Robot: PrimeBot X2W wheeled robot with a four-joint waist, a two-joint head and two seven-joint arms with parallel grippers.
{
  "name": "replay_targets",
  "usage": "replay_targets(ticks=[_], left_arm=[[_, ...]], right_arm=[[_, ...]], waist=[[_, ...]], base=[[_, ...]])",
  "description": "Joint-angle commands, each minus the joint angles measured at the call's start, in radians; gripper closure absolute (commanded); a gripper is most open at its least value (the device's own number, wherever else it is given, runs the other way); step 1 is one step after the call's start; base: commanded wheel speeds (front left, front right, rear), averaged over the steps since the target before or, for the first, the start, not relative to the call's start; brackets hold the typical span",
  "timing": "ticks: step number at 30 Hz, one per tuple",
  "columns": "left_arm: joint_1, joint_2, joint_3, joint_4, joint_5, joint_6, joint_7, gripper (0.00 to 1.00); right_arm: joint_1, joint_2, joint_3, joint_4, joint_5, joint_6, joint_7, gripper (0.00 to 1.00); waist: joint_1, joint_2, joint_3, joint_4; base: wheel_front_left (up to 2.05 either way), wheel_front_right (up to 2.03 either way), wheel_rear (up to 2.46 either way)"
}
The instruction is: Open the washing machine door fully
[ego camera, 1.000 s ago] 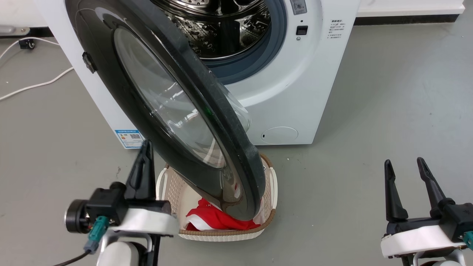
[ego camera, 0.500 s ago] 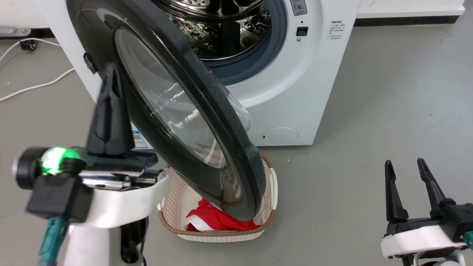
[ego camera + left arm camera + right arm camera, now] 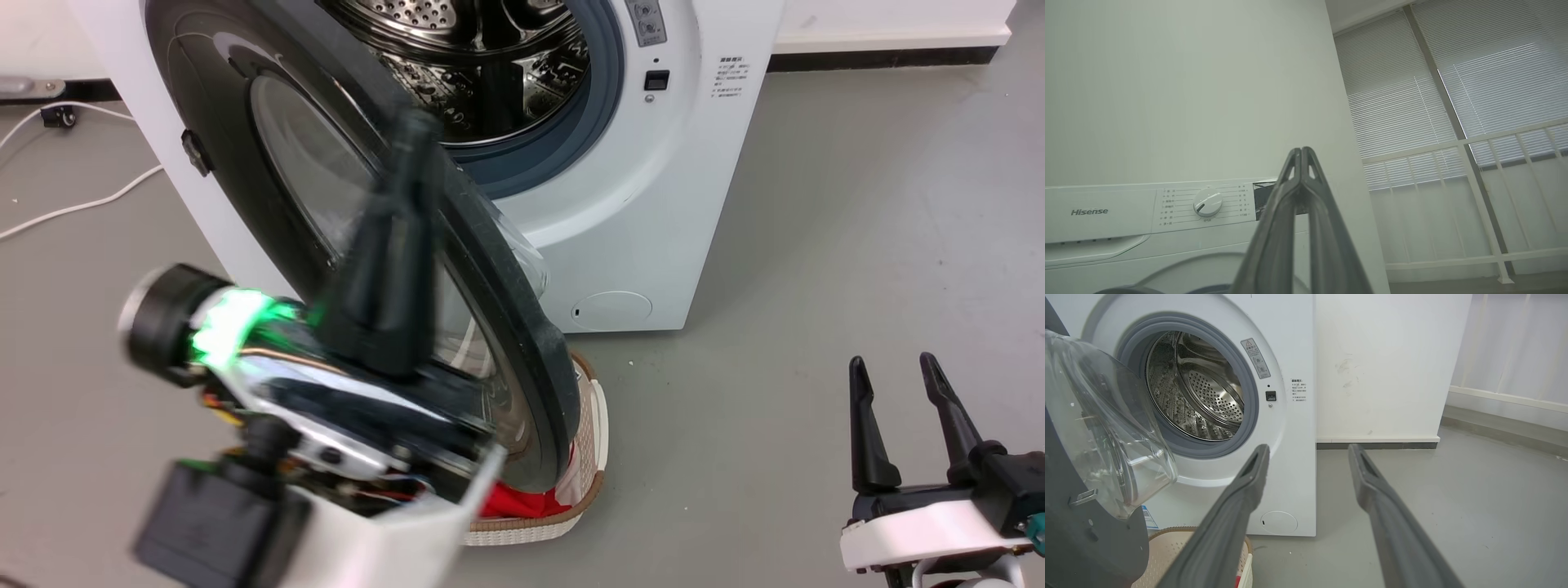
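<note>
The left pincer, fingers together, has the half-open washing machine door just beyond it. Pressing that outer face could swing it shut. The right pincer holds its fingers apart.

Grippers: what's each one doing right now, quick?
Left gripper: closed, holding nothing.
Right gripper: open, empty.
</note>
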Motion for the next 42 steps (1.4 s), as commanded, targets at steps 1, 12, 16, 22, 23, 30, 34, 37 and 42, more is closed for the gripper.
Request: replay_targets(ticks=[1, 12, 16, 22, 23, 30, 34, 37, 42], left_arm=[[0.016, 0.000, -0.044, 0.014, -0.007, -0.014, 0.000, 1.00], [0.111, 0.024, -0.304, 0.075, -0.054, -0.059, 0.106, 1.00], [0.162, 0.046, -0.376, 0.133, -0.082, -0.067, 0.142, 1.00], [0.219, 0.059, -0.432, 0.220, -0.096, -0.065, 0.148, 1.00], [0.224, 0.060, -0.437, 0.235, -0.097, -0.065, 0.147, 1.00], [0.209, 0.055, -0.431, 0.333, -0.093, -0.045, 0.126, 1.00], [0.191, 0.049, -0.403, 0.385, -0.102, -0.020, 0.114, 1.00], [0.169, 0.043, -0.380, 0.418, -0.106, -0.004, 0.099, 1.00], [0.120, 0.030, -0.345, 0.469, -0.121, 0.021, 0.073, 1.00]], right_arm=[[0.009, 0.003, 0.003, 0.004, -0.003, -0.001, -0.004, 0.00], [0.033, 0.003, -0.006, 0.003, -0.014, -0.001, 0.004, 0.00], [0.034, 0.003, 0.000, 0.006, -0.008, -0.001, 0.007, 0.00], [0.021, 0.003, 0.004, 0.008, 0.001, -0.001, 0.008, 0.00], [0.020, 0.003, 0.004, 0.009, 0.000, -0.001, 0.008, 0.00], [0.002, 0.003, 0.011, 0.017, 0.002, -0.001, 0.007, 0.00], [-0.015, 0.003, 0.011, 0.022, 0.003, -0.001, 0.005, 0.00], [-0.017, 0.003, 0.007, 0.028, 0.008, -0.001, 0.006, 0.00], [-0.030, 0.003, 0.004, 0.037, 0.014, -0.001, 0.005, 0.00]], waist=[[-0.0001, 0.0000, -0.007, -0.003], [-0.0001, 0.0000, -0.016, 0.004], [-0.0001, 0.0000, -0.014, 0.007], [-0.0001, 0.0000, 0.001, 0.009], [-0.0001, 0.0000, 0.003, 0.010], [-0.0001, 0.0000, 0.022, 0.007], [-0.0001, 0.0000, 0.036, 0.001], [-0.0001, 0.0000, 0.045, -0.003], [-0.0001, 0.0000, 0.055, -0.006]], base=[[0.00, 0.00, 0.00], [0.00, 0.00, 0.00], [0.00, 0.00, 0.00], [0.00, 0.00, 0.00], [0.00, 0.00, 0.00], [0.00, 0.00, 0.00], [0.00, 0.00, 0.00], [0.00, 0.00, 0.00], [0.00, 0.00, 0.00]])
